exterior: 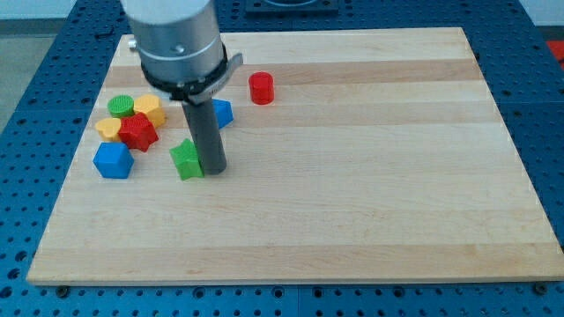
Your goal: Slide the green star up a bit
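My tip [214, 167] rests on the wooden counter [370, 176], just beside the green star [187, 160] on its right, seemingly touching it; I have no jaws, only a plain dark rod; the green star sits in the counter's left half; behind the rod a blue block [222, 113] peeks out; further up lies a red cylinder [261, 88]; to the view's left cluster a red star [138, 131], a green cylinder [121, 106], two yellow blocks [150, 107] [108, 129], and a blue cube [113, 160].
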Robot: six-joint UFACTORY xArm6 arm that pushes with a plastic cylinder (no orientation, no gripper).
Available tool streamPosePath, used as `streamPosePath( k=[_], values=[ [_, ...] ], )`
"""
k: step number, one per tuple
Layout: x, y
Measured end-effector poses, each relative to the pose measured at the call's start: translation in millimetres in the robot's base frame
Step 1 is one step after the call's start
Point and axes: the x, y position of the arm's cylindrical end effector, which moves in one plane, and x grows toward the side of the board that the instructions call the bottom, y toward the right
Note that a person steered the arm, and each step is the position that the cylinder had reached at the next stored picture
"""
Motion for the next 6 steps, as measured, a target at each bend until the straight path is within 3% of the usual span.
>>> streamPosePath(
  k=[1, 2, 5, 6],
  values=[
    [30, 2],
    [31, -22],
    [-19, -37],
    [-13, -18]
  ],
)
